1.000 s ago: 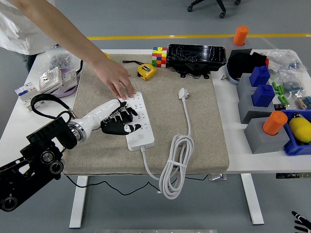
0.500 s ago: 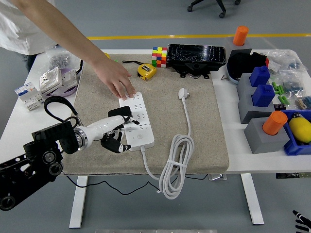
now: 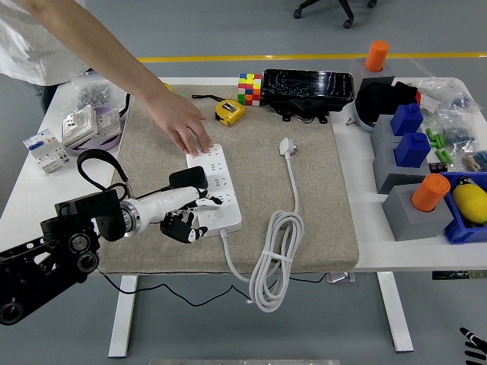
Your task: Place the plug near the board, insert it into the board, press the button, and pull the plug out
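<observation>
The white power board [image 3: 216,182] lies on the beige mat [image 3: 312,220], slanting from far left to near right. A person's hand [image 3: 185,128] presses on its far end. My left hand [image 3: 190,216] is at the board's near left edge, most fingers curled under and holding nothing. One fingertip [image 3: 215,201] rests on the board near its button end. The white plug [image 3: 287,146] lies loose on the mat to the right of the board. Its cable runs down to a coil [image 3: 274,260] hanging over the table's front edge. Only black fingertips of my right hand [image 3: 473,345] show in the bottom right corner.
On the far part of the mat are a yellow tape measure [image 3: 229,111], a colour cube [image 3: 249,88] and a black case [image 3: 307,91]. Grey and blue blocks with orange cylinders [image 3: 430,192] stand at the right. Sockets and small parts [image 3: 85,124] lie at the far left.
My left hand has drawn back from the board's middle toward its near left edge and curled its fingers, leaving one fingertip on the board. The person's hand and the plug stay put.
</observation>
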You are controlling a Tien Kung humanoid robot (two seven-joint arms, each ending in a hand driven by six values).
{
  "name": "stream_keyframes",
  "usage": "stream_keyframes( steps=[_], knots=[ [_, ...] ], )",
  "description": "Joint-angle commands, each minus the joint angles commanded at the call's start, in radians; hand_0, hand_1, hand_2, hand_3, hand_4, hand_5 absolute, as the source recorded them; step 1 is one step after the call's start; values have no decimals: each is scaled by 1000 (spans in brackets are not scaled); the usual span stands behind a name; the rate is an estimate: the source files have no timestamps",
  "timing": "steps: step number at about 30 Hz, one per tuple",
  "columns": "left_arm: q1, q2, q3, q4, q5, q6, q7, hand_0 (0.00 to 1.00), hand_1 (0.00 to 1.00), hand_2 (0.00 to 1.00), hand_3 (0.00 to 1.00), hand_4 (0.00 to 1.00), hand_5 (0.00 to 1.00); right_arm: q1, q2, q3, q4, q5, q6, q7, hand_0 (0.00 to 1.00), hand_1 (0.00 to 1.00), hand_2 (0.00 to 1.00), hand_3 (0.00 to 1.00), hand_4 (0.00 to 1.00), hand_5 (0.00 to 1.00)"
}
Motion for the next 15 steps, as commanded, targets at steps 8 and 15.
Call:
stream_keyframes(
  steps=[8,15],
  knots=[
    [-10,-2,8,8,-13,2,16,127,56,155,838,560,2,10,-8,-4,7,-2,-1,0,657,662,660,556,911,507],
    [-19,-1,18,14,-32,0,23,125,55,155,808,556,2,14,-11,-11,9,-2,0,0,657,662,659,556,911,506]
  ],
)
